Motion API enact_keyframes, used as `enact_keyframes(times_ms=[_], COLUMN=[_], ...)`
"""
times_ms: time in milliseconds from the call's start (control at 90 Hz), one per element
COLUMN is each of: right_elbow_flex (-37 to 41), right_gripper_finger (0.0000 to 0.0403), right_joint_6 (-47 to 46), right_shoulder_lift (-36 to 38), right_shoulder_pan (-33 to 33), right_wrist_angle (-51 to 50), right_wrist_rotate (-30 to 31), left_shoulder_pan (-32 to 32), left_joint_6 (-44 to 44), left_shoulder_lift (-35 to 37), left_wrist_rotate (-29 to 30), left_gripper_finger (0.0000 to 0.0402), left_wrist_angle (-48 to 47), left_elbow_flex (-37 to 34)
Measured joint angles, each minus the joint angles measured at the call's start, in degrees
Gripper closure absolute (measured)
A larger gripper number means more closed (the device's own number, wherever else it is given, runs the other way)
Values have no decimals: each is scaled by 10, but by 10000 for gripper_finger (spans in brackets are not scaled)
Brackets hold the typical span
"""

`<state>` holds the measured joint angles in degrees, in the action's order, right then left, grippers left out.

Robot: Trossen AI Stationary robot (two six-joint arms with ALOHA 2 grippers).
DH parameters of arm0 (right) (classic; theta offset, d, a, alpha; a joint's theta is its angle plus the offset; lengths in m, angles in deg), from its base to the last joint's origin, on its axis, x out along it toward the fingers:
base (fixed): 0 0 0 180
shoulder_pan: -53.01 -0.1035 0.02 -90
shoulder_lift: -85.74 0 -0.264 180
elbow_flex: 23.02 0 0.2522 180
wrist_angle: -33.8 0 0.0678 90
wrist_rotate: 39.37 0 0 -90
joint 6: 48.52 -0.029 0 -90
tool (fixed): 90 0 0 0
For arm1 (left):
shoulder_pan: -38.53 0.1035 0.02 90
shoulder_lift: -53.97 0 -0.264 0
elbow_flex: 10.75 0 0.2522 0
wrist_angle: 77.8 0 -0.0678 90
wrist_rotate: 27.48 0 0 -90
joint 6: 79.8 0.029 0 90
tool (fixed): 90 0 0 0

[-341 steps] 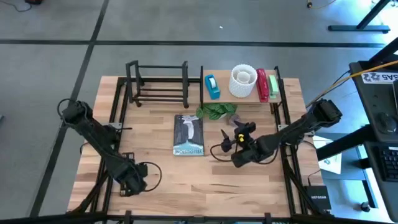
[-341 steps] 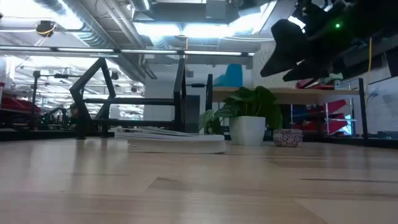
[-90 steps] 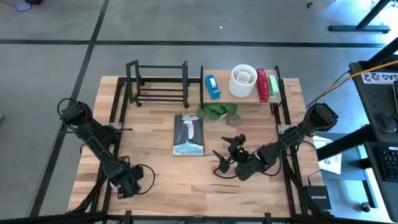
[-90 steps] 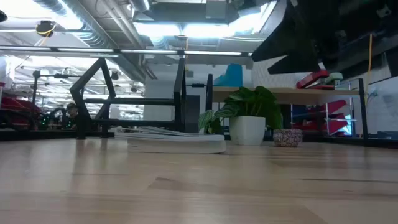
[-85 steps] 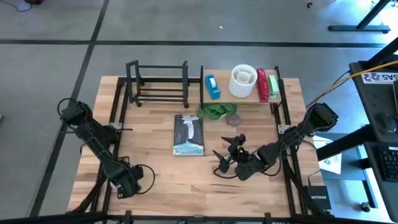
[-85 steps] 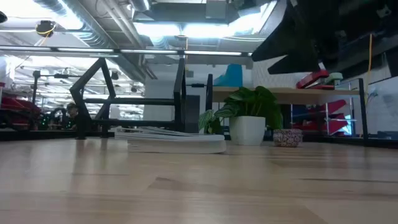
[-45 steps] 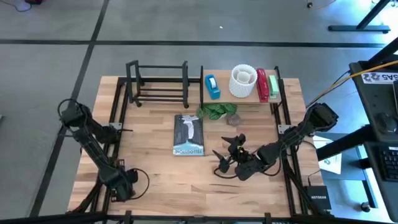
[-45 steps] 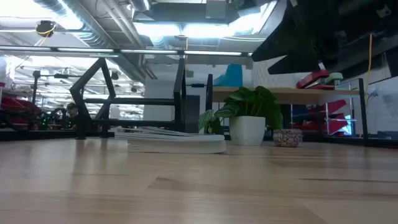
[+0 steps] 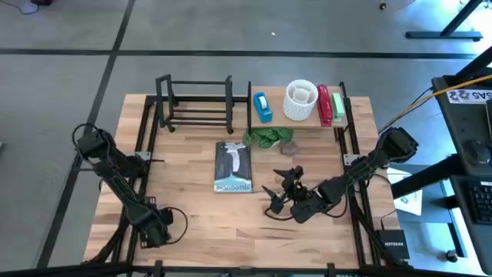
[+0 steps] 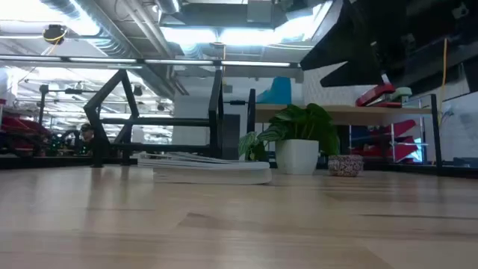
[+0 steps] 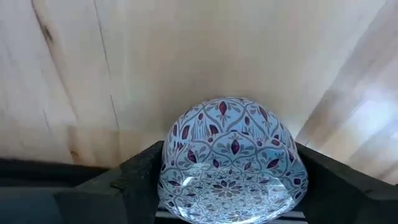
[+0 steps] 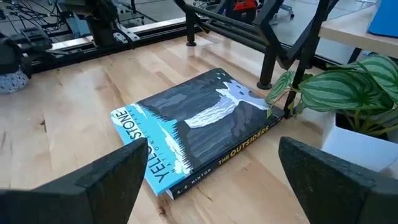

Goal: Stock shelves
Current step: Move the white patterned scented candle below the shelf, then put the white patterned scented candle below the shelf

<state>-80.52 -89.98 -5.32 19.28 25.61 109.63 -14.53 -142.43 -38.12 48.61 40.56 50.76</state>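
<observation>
Two dark jointed arms [image 9: 115, 173] — looped black cables, matte black claw fingers [image 12: 112, 174].

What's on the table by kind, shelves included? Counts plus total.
Shelves: 2, black wire rack, wood shelf board
Books: 2, Yellowstone book, The Outsiders book
Potted plants: 1, potted plant
Items on the board: 4, blue tape dispenser, white cup, red stapler, green item
Patterned pieces: 2, small bowl, patterned dome in left gripper
Total: 11
</observation>
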Motion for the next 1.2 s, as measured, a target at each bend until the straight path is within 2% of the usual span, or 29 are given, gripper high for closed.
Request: enact_keyframes(times_ms=[200, 400, 500, 678, 778, 900, 1056, 1200], right_elbow_flex=[0, 0, 0, 0, 0, 0, 0, 0], right_gripper_finger=[59, 59, 59, 59, 59, 59, 59, 59], right_joint_6=[29, 32, 31, 27, 20, 14, 13, 13], right_shoulder_lift=[0, 0, 0, 0, 0, 0, 0, 0], right_shoulder_pan=[0, 0, 0, 0, 0, 0, 0, 0], right_wrist_angle=[23, 27, 20, 19, 19, 19, 20, 19], right_wrist_rotate=[-18, -87, -123, -142, -143, -148, -151, -151], left_shoulder_pan=[85, 186, 232, 302, 320, 320, 308, 301], left_joint_6=[104, 291, 375, 450, 464, 461, 449, 486], left_shoulder_lift=[-1, -1, -1, -22, -50, -86, -113, -117], left_wrist_rotate=[121, 212, 239, 243, 217, 173, 175, 177], left_gripper_finger=[127, 127, 127, 127, 118, 110, 106, 105], left_wrist_angle=[43, 205, 263, 331, 365, 391, 397, 400], left_elbow_flex=[47, 66, 66, 66, 66, 68, 95, 123])
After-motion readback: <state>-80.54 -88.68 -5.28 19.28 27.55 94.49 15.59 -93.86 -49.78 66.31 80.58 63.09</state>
